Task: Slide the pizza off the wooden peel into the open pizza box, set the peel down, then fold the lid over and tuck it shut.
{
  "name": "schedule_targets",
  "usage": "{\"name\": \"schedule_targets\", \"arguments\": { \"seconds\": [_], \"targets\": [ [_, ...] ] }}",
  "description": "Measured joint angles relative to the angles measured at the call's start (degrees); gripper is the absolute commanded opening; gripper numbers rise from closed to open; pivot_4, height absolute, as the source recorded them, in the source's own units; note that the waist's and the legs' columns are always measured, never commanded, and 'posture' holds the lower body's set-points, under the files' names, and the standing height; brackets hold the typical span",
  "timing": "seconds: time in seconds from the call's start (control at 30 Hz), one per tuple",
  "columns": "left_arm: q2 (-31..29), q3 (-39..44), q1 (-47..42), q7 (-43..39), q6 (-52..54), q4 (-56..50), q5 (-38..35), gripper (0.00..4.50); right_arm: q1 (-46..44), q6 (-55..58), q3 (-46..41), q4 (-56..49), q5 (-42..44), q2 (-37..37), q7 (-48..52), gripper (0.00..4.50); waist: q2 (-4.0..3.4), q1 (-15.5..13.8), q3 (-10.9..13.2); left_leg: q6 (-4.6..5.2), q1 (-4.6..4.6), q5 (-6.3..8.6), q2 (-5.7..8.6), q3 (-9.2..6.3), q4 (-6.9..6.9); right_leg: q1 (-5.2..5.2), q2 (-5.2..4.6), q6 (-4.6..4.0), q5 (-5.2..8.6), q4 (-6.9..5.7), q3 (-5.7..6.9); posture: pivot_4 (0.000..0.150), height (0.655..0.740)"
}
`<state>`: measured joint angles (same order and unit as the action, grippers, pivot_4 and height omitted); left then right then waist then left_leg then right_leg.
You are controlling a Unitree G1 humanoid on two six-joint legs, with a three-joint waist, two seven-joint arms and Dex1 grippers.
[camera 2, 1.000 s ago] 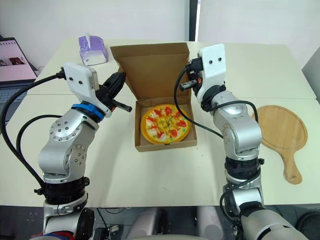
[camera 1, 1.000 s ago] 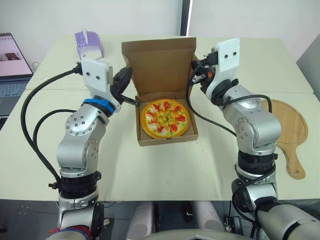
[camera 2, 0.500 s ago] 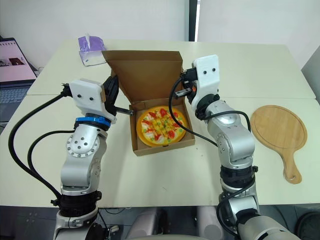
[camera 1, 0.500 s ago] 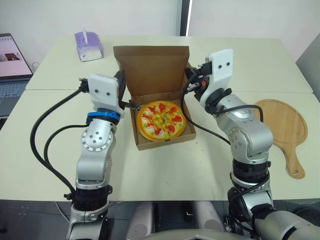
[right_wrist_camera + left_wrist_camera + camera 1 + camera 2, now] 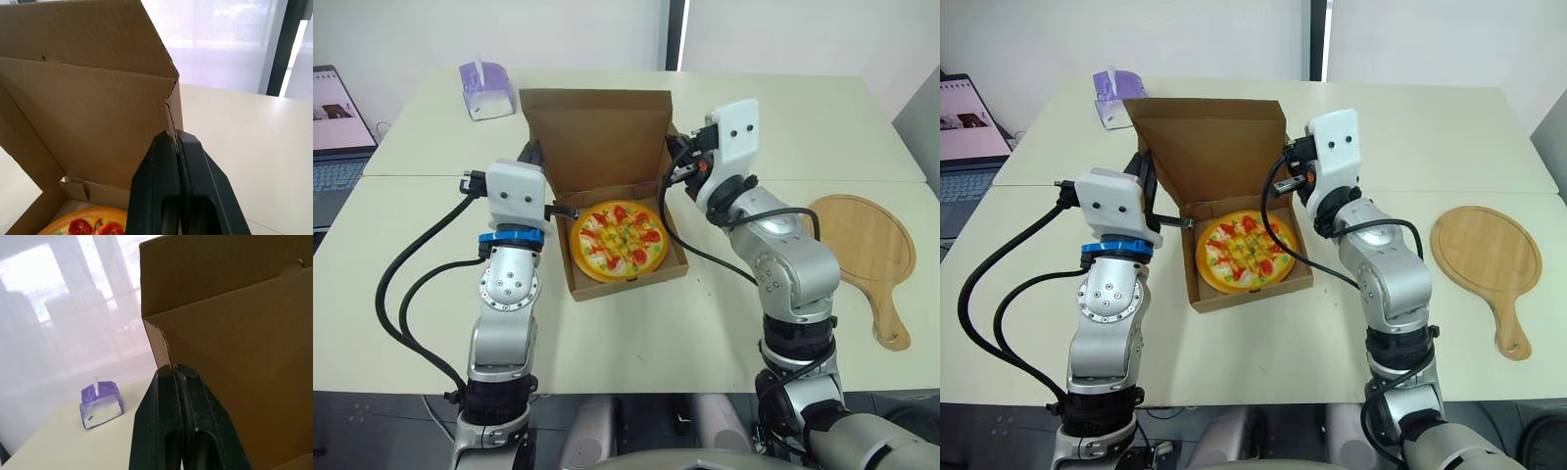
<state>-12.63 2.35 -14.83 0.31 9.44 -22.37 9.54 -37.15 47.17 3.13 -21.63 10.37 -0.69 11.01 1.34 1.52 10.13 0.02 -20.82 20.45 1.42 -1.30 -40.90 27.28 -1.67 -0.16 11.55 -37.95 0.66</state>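
Cream table (image 5: 636,313), pale window light behind.

Pizza box (image 5: 626,282): brown cardboard, its base flat on the table between the two arms.

Lid (image 5: 597,137): raised, standing up from the far edge of the base (plain inner face toward the robot).

Pizza (image 5: 617,240): lies flat inside the base, nearly filling it, below and between both grippers.

Left gripper (image 5: 174,368): at the lid's left side flap, black fingers pressed together with the flap's corrugated edge caught between the tips.

Right gripper (image 5: 174,134): at the lid's right side flap, fingers likewise pinched on the corrugated edge (pizza rim in sight just beneath).

Wooden peel (image 5: 867,245): round blade, bare, flat on the table on the robot's right, handle pointing toward the robot; well apart from the box and from both grippers.

Tissue box (image 5: 485,76): purple, on the far left of the table, beyond the lid.

Laptop (image 5: 333,108): at the left edge, screen lit.
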Motion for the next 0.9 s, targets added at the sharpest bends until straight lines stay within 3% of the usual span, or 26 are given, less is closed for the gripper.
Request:
{"name": "schedule_targets", "arguments": {
  "seconds": [0.6,0.9],
  "targets": [
    [0.4,2.6,2.2,-1.2,0.1,-0.5,-2.0,0.00,2.5,0.8,2.7,-2.5,2.2,-0.7,1.5,0.06,0.04,0.0,-0.1,0.00,0.02,0.00,-0.01,-0.01,0.00,-0.02,0.00,0.00,0.00,0.00,0.00,0.150,0.7400],
    [-1.4,2.8,10.6,-4.9,-0.8,-6.4,-2.6,0.00,7.0,3.2,3.2,-7.6,4.4,-2.7,1.9,0.06,0.09,0.0,-0.3,0.02,0.14,0.01,-0.01,-0.03,0.03,-0.16,0.00,0.00,0.00,0.04,0.01,0.150,0.7400]
  ]
}}
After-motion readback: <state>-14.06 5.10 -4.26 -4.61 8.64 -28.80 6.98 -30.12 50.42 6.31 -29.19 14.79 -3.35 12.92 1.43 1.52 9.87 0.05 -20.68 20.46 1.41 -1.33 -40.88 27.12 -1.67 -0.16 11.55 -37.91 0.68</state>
